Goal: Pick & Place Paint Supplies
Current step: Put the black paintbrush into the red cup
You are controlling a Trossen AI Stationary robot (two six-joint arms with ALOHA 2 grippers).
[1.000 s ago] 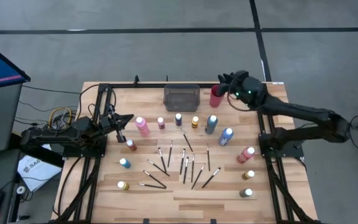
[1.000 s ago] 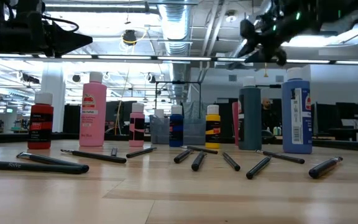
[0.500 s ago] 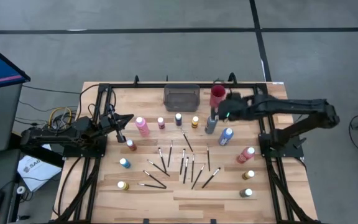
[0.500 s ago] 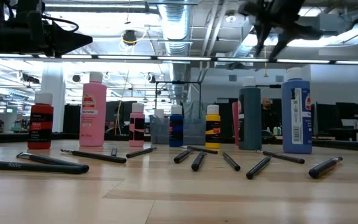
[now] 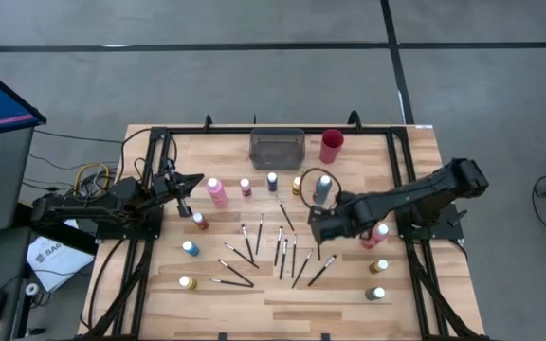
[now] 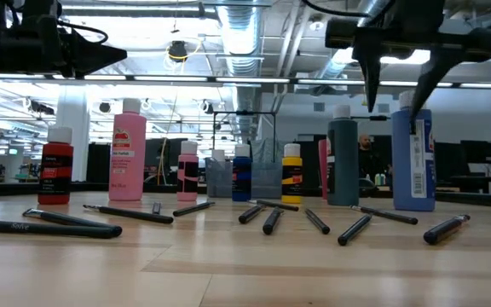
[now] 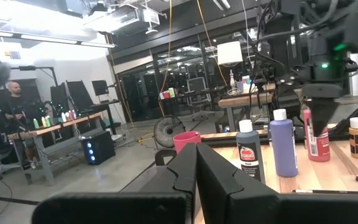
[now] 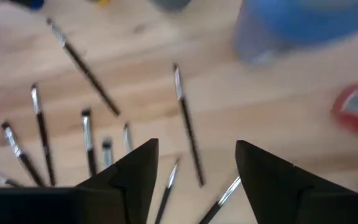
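Note:
Thin dark-handled brushes (image 5: pixel 282 251) lie scattered on the wooden table's middle. Paint bottles stand upright around them: pink (image 5: pixel 216 191), dark (image 5: pixel 272 181), yellow (image 5: pixel 298 185), grey-blue (image 5: pixel 322 188), red (image 5: pixel 379 233) and small ones near the front. My right gripper (image 5: pixel 318 229) hangs open above the right side of the brushes, pointing down, clear of them; one brush (image 8: pixel 188 134) lies below its fingers (image 8: pixel 135 171). A blue bottle (image 8: pixel 303 25) stands just beyond it. My left gripper (image 5: pixel 186 194) waits shut at the left, above the table.
A grey tray (image 5: pixel 277 148) and a red cup (image 5: pixel 331 145) stand at the table's far edge. Dark frame rails (image 5: pixel 401 170) run along both sides. Bare wood lies along the near edge (image 5: pixel 282 313). A person stands far off in the room (image 7: pixel 14 93).
My right gripper has swung from beside the red cup at the far right toward the table's middle and near side, sinking and tipping from roughly level to pointing down over the brushes. Bottles and brushes have stayed where they were.

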